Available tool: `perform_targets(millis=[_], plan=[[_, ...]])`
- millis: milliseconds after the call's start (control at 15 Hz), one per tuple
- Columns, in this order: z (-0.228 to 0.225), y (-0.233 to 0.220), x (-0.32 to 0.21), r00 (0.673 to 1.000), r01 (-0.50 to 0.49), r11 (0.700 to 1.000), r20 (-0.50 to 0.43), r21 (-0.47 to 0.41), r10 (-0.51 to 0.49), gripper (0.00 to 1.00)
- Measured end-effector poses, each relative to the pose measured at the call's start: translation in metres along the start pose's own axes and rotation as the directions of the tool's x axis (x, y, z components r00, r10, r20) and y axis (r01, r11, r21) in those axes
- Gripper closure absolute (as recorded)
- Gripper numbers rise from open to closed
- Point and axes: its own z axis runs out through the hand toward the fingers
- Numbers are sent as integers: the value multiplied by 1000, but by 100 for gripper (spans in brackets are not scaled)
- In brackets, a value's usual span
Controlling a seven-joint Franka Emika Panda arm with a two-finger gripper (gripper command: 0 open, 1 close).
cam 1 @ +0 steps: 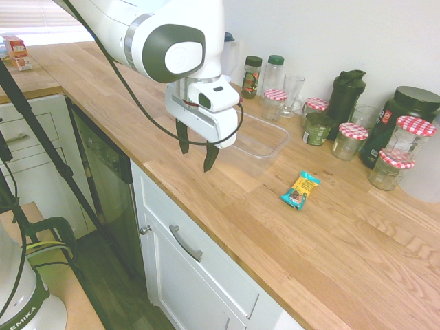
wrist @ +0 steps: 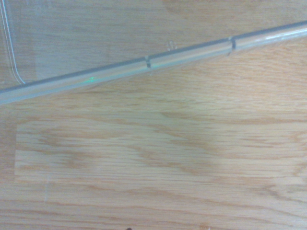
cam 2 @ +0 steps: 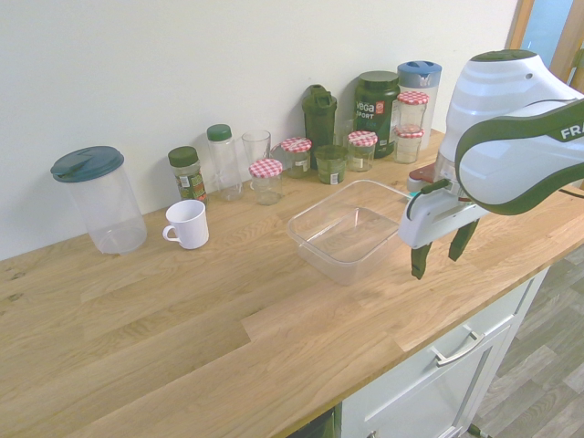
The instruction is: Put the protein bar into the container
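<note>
the protein bar (cam 1: 300,190) lies flat on the desk (cam 1: 227,227), between its front edge and the jars along the wall, near the container (cam 2: 315,259). the fingers (cam 1: 196,155) stand wide apart with nothing between them, above the desk beside the container. best to centre over the bar, line up across its narrow width, descend straight and close gently.
</note>
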Motion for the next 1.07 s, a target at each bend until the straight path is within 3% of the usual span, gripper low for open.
perform_targets(millis=[333, 1067], plan=[[-8, 6, 16, 1000, -17, 1000, -14, 5, 17, 0], [-46, 59, 140, 998, -61, 997, -29, 39, 62, 0]])
